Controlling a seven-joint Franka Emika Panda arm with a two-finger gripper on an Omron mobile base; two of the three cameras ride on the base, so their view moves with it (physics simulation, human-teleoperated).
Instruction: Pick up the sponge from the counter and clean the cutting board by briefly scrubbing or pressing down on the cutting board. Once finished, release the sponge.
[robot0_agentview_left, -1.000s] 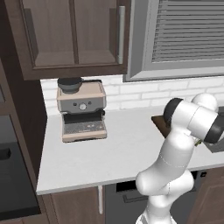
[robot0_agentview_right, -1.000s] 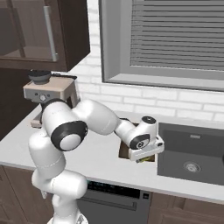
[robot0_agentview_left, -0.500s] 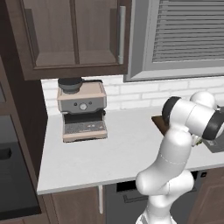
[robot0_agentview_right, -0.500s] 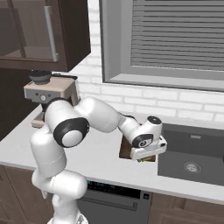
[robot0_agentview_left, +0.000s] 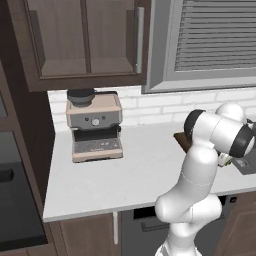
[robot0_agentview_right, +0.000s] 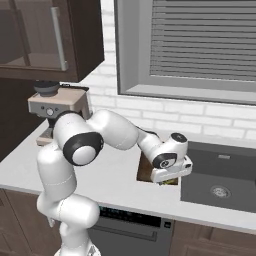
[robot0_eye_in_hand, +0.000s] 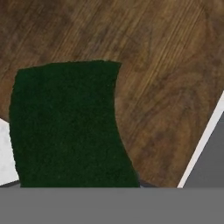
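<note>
The sponge (robot0_eye_in_hand: 65, 127) shows its dark green top close under the hand, lying against the dark brown cutting board (robot0_eye_in_hand: 166, 87). My gripper (robot0_agentview_right: 169, 181) is down low on the right end of the cutting board (robot0_agentview_right: 144, 170), beside the sink, and is shut on the sponge; a sliver of yellow shows beneath the hand. The fingertips themselves are hidden. From the left base view only a corner of the cutting board (robot0_agentview_left: 181, 140) peeks out behind the arm. The board rests on the off-white counter (robot0_agentview_right: 115, 175).
The dark sink basin (robot0_agentview_right: 220, 175) lies immediately right of the board, its edge (robot0_eye_in_hand: 205, 148) close to the sponge. A coffee machine (robot0_agentview_left: 94, 125) stands at the back left of the counter (robot0_agentview_left: 125, 175). Cabinets and a window hang above.
The hand has sunk a little lower onto the board and edged toward the sink, and the sponge has moved along in the jaws.
</note>
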